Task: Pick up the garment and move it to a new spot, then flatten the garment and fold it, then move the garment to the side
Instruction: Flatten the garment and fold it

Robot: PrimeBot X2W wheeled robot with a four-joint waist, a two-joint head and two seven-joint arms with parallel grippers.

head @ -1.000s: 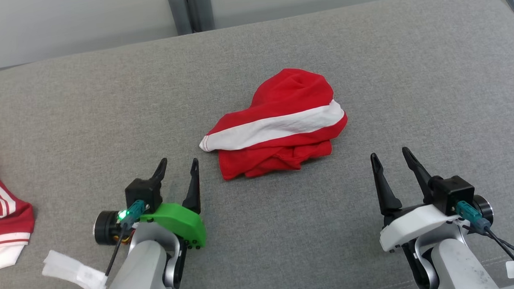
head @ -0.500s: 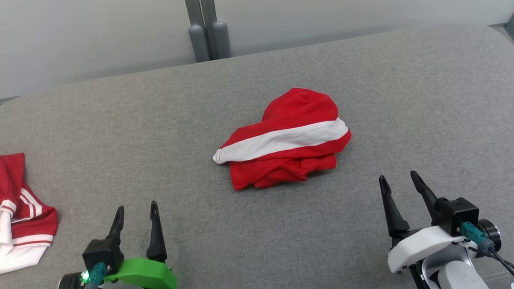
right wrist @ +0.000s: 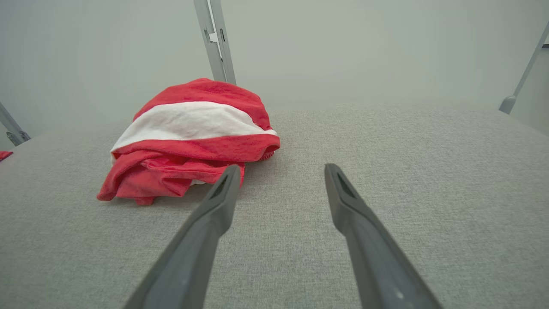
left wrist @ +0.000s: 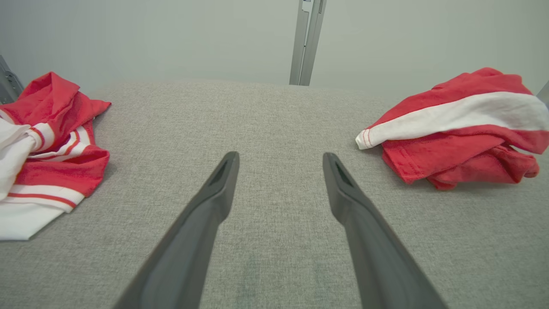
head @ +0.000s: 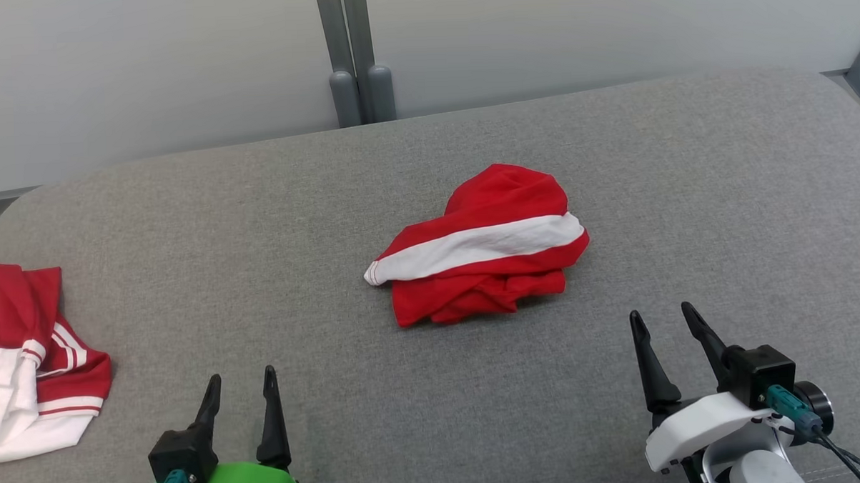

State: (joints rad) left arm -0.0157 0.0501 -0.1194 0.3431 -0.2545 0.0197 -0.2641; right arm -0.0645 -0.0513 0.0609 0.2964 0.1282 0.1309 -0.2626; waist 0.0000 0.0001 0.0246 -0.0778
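Head view: garment [head: 480, 243] ahead of fingers [head: 272, 418]

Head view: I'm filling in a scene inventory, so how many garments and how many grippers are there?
Garments: 2, the crumpled red garment mid-surface and the striped garment at the left edge.
Grippers: 2, the left gripper and the right gripper, both with jaws open.
Total: 4.

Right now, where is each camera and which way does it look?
Head view: on my head, looking down at the grey cushion; left gripper and right gripper show below.
Left wrist view: on the left wrist, looking along its two fingers.
Right wrist view: on the right wrist, along its fingers.
Shared: all see the middle red-and-white garment.
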